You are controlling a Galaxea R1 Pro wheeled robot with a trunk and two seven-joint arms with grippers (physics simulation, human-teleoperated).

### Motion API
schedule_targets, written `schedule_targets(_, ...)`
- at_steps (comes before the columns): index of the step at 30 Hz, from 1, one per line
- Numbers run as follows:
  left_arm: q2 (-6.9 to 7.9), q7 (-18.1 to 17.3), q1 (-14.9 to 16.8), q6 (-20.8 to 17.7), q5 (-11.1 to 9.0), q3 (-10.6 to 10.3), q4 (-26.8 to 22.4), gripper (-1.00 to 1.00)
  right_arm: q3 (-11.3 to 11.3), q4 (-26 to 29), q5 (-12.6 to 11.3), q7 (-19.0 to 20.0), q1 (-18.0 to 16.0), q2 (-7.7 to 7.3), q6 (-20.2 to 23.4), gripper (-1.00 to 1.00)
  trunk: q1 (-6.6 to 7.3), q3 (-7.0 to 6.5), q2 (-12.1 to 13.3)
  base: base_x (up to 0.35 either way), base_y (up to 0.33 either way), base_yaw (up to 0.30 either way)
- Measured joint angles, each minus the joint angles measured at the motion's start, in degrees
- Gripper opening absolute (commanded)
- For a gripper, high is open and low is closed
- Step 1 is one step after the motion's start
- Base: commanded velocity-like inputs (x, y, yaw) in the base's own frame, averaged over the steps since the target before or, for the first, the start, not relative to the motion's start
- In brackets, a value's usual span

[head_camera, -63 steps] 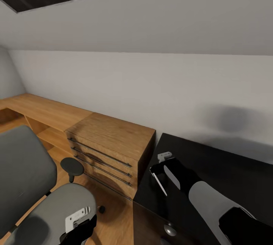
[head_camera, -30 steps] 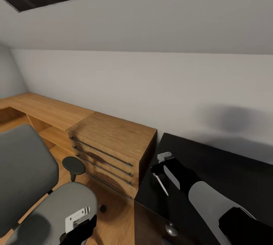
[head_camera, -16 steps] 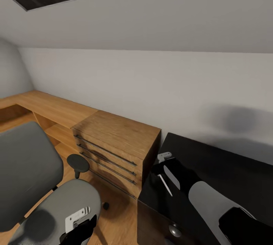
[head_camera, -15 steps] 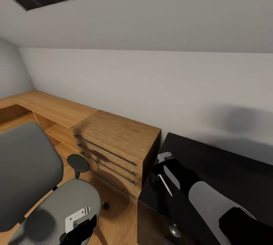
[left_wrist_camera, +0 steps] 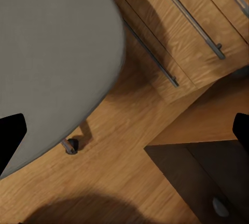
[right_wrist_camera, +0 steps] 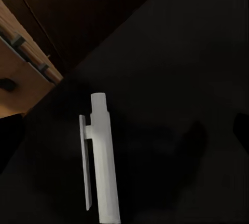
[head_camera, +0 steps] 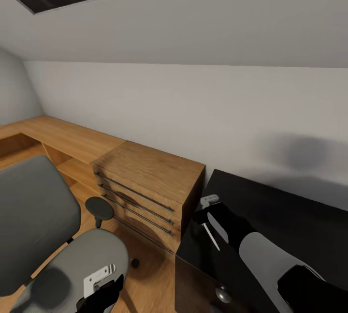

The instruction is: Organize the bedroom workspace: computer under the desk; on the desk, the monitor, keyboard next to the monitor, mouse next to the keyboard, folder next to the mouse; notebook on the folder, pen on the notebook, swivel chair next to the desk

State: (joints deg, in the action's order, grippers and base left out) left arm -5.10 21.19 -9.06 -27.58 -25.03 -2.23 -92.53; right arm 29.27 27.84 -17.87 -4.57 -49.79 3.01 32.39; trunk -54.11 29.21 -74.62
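Nearest the robot, the left gripper [left_wrist_camera: 124, 130] hangs above the swivel chair [head_camera: 58, 235], its two black fingers spread wide with nothing between them. The chair is one office chair with a grey padded seat, a tall grey back and a round black armrest [head_camera: 99, 206]. One of its casters [left_wrist_camera: 70, 145] shows on the wooden floor [left_wrist_camera: 119, 177] beneath the seat's edge. The seat under the gripper is bare grey padding.

To the right, the right gripper [right_wrist_camera: 124, 130] is poised over the desk [head_camera: 290, 211], fingers likewise held wide apart and gripping nothing. Below them, touching neither, is one pen [right_wrist_camera: 102, 159]. It is a short white barrel with a thin clip running along one side. It looks to lie flat on the black top, though whether it quite touches cannot be told. From the head camera the pen [head_camera: 211, 236] sits close to the desk's left edge, near the front corner, just below the gripper. The desk is a dark cabinet with drawers under a glossy black top, and one round metal knob [head_camera: 222, 295] shows on its front.

Beyond the desk's left edge and close beside it stands one oak drawer chest [head_camera: 145, 182] with long metal bar handles. A low wooden shelf [head_camera: 58, 139] runs leftward from it. Behind everything rises a plain white wall [head_camera: 193, 100].
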Motion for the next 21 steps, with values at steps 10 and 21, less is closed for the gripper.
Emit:
schedule_targets(10, 0.01, 0.0, 0.0, 0.0, 0.1, 0.0, 0.0, 1.00, 0.0, -1.1, 0.0, -1.6, 0.2, 0.29, 0.0, 1.00, 0.00, -0.01, 0.0, 0.000, 0.000, 0.000)
schedule_targets(21, 0.02, -0.1, 0.0, 0.0, 0.1, 0.0, 0.0, 1.00, 0.0, -1.4, 0.6, -2.1, 0.2, 1.09, -0.2, 1.00, 0.01, -0.01, 0.0, 0.000, 0.000, 0.000)
